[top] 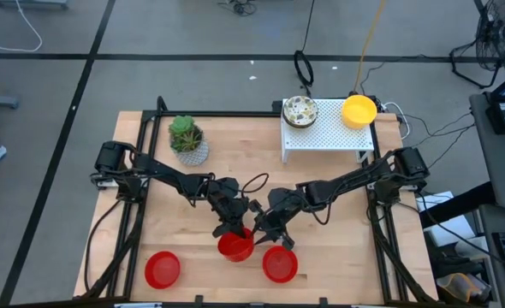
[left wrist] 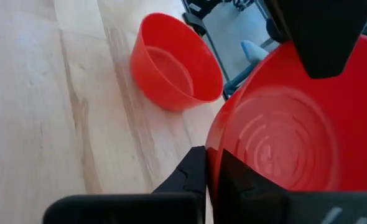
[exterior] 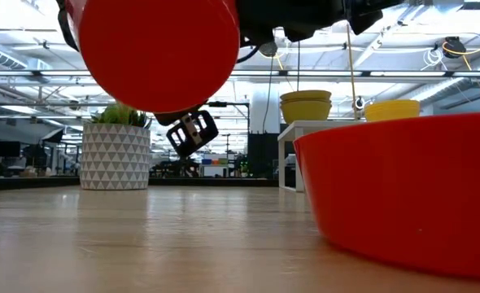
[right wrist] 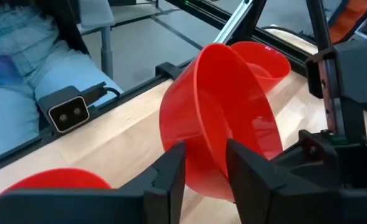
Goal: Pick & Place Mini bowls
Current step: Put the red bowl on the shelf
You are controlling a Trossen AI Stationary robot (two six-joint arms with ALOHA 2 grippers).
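left gripper's fingers (right wrist: 199, 171) pinching one red bowl (top: 235, 246)

You have no text, label, brand, number or sign to read anywhere in these views. The red bowl (top: 235, 247) held by the left gripper is plain, as are the other two red bowls on the near part of the table. The white pot (exterior: 115, 156) on the far left carries only a triangle pattern, and nothing in the room behind it shows legible lettering.
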